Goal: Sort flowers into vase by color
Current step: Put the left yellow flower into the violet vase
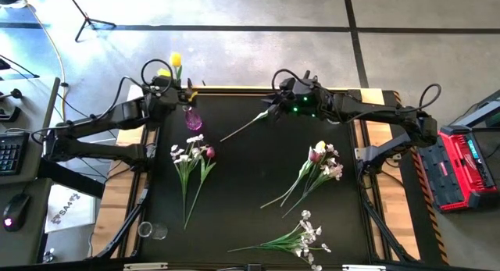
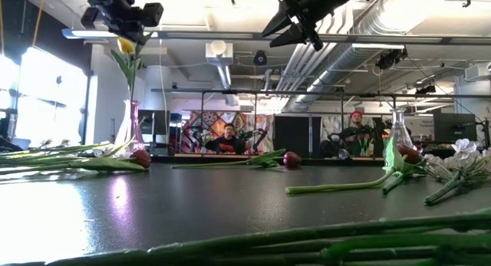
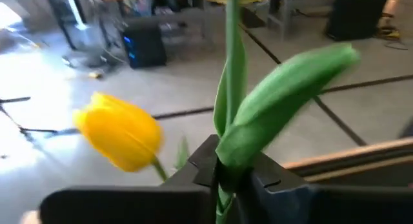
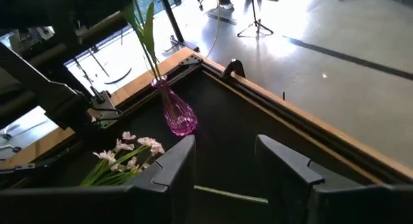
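High view: left gripper point(image 1: 173, 85) clamps yellow tulip point(image 1: 176, 60) stem above pink vase point(image 1: 192, 118), right gripper point(image 1: 275, 103) open w/ nothing held; stems prob light & bendy, so grip mid-stem.

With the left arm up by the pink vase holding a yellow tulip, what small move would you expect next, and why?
Probably lowering it straight down. The left end effector is shut on a yellow tulip stem above the pink vase, where another yellow tulip already stands. The right end effector hangs open over a stem on the table.
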You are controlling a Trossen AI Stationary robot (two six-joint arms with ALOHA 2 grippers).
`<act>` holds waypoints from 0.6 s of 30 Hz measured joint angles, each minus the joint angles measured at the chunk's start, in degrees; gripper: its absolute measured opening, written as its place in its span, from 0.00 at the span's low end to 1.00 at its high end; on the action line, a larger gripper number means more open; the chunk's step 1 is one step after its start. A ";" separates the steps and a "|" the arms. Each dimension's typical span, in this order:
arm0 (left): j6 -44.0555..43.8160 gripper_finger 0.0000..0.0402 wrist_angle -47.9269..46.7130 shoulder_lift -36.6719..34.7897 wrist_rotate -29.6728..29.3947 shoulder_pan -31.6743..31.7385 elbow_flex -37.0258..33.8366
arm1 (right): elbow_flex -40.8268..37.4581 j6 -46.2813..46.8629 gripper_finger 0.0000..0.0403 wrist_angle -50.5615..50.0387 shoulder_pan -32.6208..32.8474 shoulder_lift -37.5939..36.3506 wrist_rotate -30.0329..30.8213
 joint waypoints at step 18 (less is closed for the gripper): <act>-10.10 0.43 -15.58 -0.05 23.10 5.48 6.03 | 0.02 22.50 0.37 -38.83 0.09 2.56 -6.76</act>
